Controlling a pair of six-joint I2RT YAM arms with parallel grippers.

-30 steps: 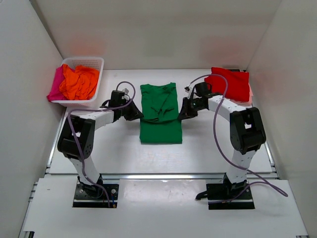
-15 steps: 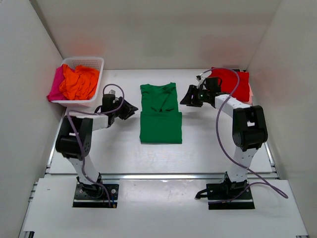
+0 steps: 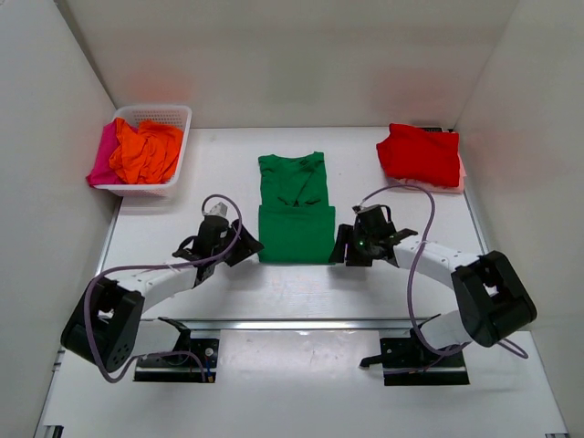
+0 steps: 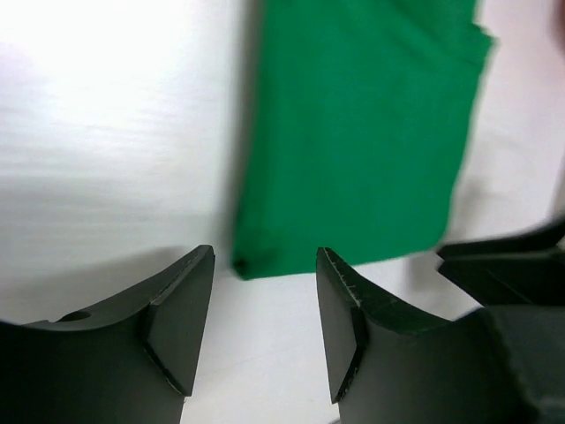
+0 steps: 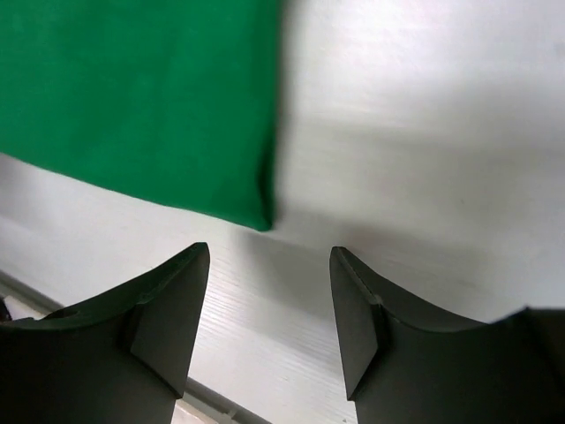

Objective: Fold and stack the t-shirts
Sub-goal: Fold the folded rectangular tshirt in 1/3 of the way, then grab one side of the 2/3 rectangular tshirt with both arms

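Both arms are low on the table (image 3: 411,214), one at each near corner of the green t-shirt (image 3: 294,219). Left gripper (image 4: 265,258): jaws roughly half open, nothing held. The shirt's near-left corner sits right at the mouth of the gap, a bit closer to the finger on the left of the wrist view. No pinch; cannot tell whether cloth touches the tips. The rest of the shirt runs ahead and to the right of this gripper. Right gripper (image 5: 270,252): jaws about the same width, also empty. The near-right corner sits just ahead of the gap, roughly centred and apart from both fingers, with the cloth spreading ahead and left. The wrist views are a bit blurred, so edge detail is soft. The green shirt lies flat between the two grippers, with a crosswise fold line about midway and the collar end farthest from the fingers. The red t-shirt (image 3: 422,153) is a folded pile well beyond and right of the right gripper. The orange t-shirt (image 3: 146,151) is bunched in the white basket (image 3: 155,111), well beyond and left of the left gripper, and the pink t-shirt (image 3: 102,160) hangs over the basket's left side.
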